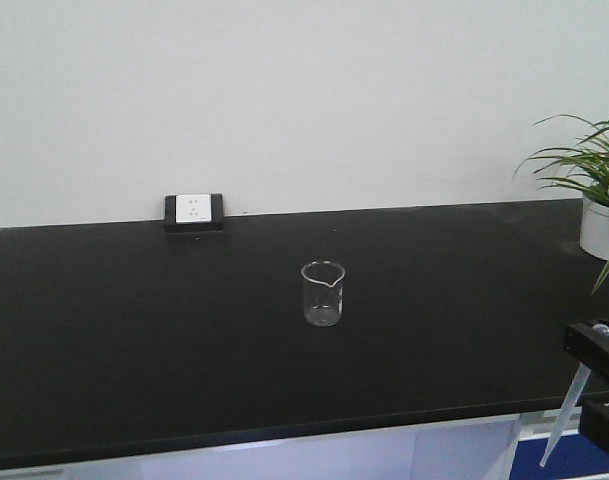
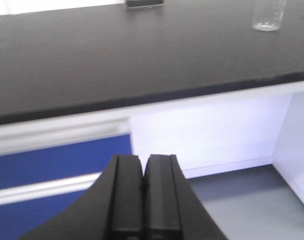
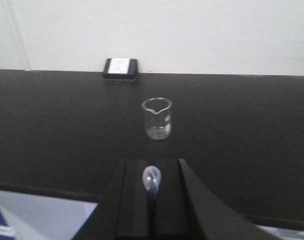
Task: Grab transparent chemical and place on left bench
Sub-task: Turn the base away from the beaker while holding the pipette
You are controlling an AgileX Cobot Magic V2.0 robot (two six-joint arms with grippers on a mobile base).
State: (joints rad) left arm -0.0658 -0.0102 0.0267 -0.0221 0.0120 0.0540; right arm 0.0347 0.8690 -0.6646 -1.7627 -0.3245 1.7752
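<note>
The transparent chemical is a slim clear pipette point(image 1: 565, 417). Its stem hangs down past the front edge of a black counter point(image 1: 134, 330) at the far right of the front view. My right gripper point(image 1: 596, 345) is shut on it just below the bulb. In the right wrist view the small clear bulb point(image 3: 152, 179) sticks up between the closed fingers of my right gripper point(image 3: 152, 167). My left gripper point(image 2: 143, 160) is shut and empty, low in front of the counter's edge. The left bench with its white bins is out of view.
A clear glass beaker point(image 1: 323, 293) stands mid-counter, ahead of the right gripper point(image 3: 156, 118). A black-framed socket block point(image 1: 194, 212) sits against the white wall. A potted plant point(image 1: 599, 190) stands at the right end. White and blue cabinet fronts point(image 2: 62, 160) lie under the counter.
</note>
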